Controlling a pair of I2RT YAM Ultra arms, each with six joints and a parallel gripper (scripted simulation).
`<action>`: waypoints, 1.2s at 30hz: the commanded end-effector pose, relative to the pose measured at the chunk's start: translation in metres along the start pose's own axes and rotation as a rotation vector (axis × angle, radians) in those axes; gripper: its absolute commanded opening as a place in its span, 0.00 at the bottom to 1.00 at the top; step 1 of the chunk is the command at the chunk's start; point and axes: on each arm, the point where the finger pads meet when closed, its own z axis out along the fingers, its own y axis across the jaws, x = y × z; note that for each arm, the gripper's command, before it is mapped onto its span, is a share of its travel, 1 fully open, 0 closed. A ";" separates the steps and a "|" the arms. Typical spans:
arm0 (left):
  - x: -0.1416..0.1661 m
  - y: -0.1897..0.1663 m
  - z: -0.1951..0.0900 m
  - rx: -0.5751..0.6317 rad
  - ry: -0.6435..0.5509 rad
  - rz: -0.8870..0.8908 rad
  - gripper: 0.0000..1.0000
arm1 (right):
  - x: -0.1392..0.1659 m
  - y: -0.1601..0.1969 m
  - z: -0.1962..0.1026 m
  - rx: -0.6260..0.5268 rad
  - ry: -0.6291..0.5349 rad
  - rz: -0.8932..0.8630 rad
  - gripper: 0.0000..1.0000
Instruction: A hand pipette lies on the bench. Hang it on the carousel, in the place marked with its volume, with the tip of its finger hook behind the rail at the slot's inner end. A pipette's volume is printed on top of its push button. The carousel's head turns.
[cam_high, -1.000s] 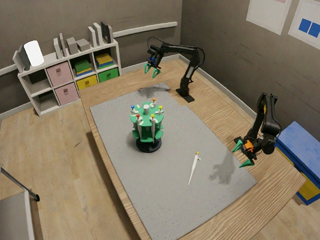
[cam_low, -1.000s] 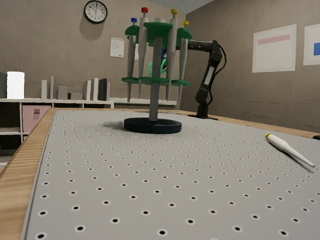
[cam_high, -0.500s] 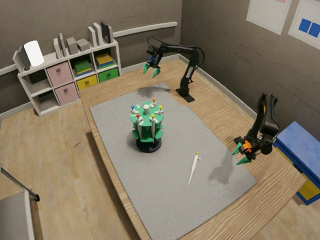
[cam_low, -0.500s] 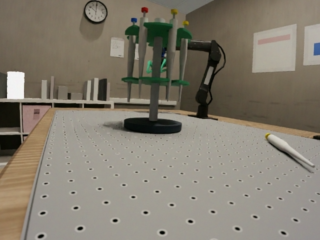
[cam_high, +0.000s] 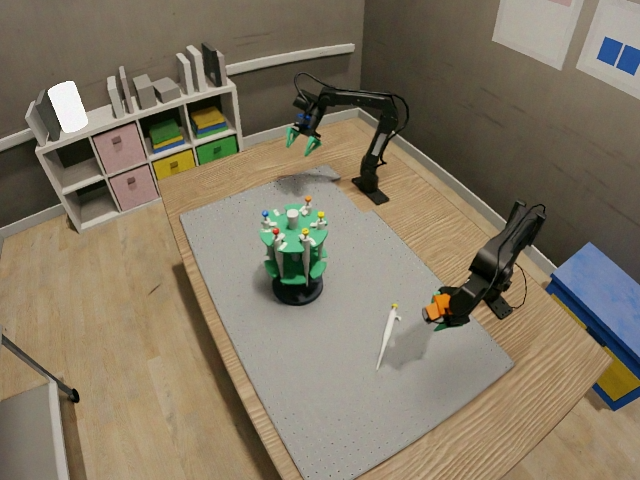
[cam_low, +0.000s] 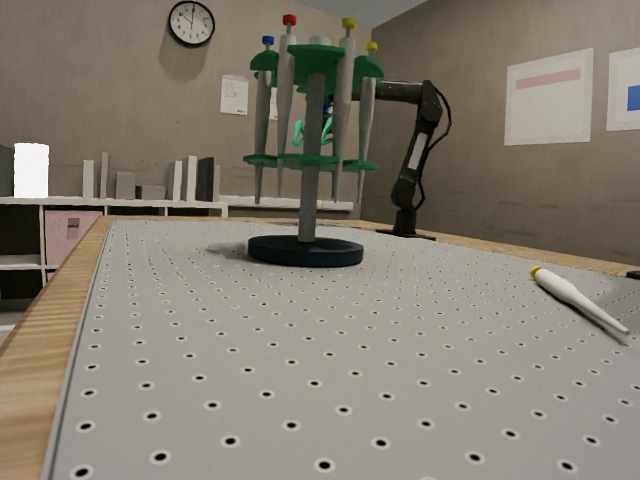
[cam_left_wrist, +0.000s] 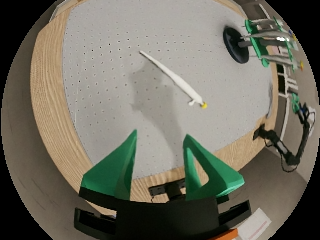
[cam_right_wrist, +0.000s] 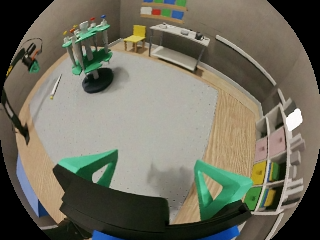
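Pipette (cam_high: 387, 333) (cam_low: 568, 291) (cam_left_wrist: 175, 79) (cam_right_wrist: 56, 87) first: in the top view you have it lying on the grey mat (cam_high: 336, 413) (cam_low: 268, 361) (cam_left_wrist: 110, 100) (cam_right_wrist: 150, 110), right of centre and low in the frame, its yellow button toward the top and its tip pointing down. Your left gripper (cam_high: 435, 311) (cam_left_wrist: 161, 136) (cam_right_wrist: 38, 70) is over to its right, apart from it. Your carousel (cam_high: 298, 295) (cam_low: 305, 251) (cam_left_wrist: 236, 45) (cam_right_wrist: 98, 81) stands upright near the middle, carrying other pipettes with blue, red, orange and yellow buttons. Your right gripper (cam_high: 297, 149) (cam_low: 311, 143) (cam_left_wrist: 292, 96) (cam_right_wrist: 157, 160) hangs beyond it, at upper centre.

In the exterior view the pipette is at the right, button up and left, tip down and right. You see the carousel upper centre, with your right gripper partly hidden behind its post.

In the left wrist view the pipette runs from upper centre down to the right, hook and yellow button at its lower end. Your left gripper is about half open – nothing between its fingers. The carousel shows upper right, tilted by the lens.

In the right wrist view your right gripper is wide open and empty. The carousel is upper left – the pipette just a small sliver further left. You can't read its volume in any view.
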 end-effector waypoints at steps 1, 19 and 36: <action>-0.008 -0.014 0.007 -0.040 0.151 -0.076 0.54 | -0.005 -0.004 -0.001 -0.003 -0.023 -0.009 1.00; -0.040 -0.092 0.090 -0.190 0.357 -0.072 0.54 | -0.005 -0.004 -0.001 -0.003 -0.023 -0.009 1.00; -0.043 -0.094 0.083 -0.273 0.280 -0.572 0.54 | -0.005 -0.004 -0.001 -0.003 -0.023 -0.009 1.00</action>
